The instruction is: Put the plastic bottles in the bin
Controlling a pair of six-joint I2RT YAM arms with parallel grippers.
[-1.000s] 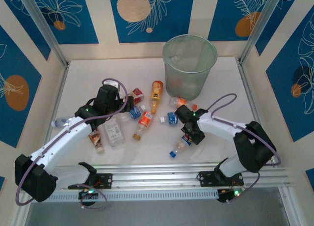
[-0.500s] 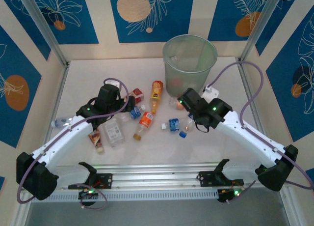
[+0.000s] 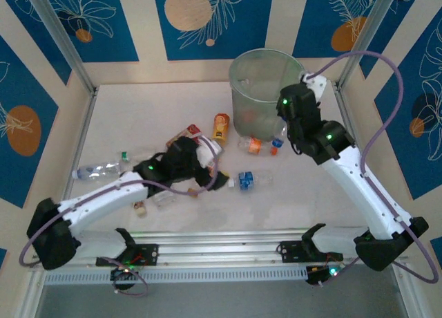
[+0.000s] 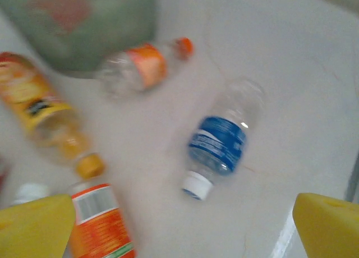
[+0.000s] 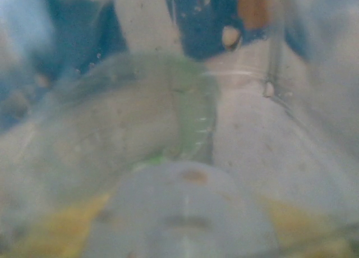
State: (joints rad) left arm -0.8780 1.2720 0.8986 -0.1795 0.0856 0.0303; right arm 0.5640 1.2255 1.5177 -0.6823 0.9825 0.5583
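Swinging up from the scattered bottles, the right gripper (image 5: 179,224) is now hanging beside the rim of the translucent pale grey-green round plastic bin (image 3: 266,90); something pale and rounded is sitting between its yellow pads, too blurred to tell whether they are clamping it; the left gripper (image 4: 182,224) is reaching further right than before, fingers spread wide and empty, facing the clear blue-labelled plastic bottle (image 4: 216,143) lying on the white table (image 3: 138,110); the clear orange-labelled bottle (image 4: 140,70) is lying just beside the bin's base; the amber yellow-labelled bottle (image 4: 45,118) is lying near it.
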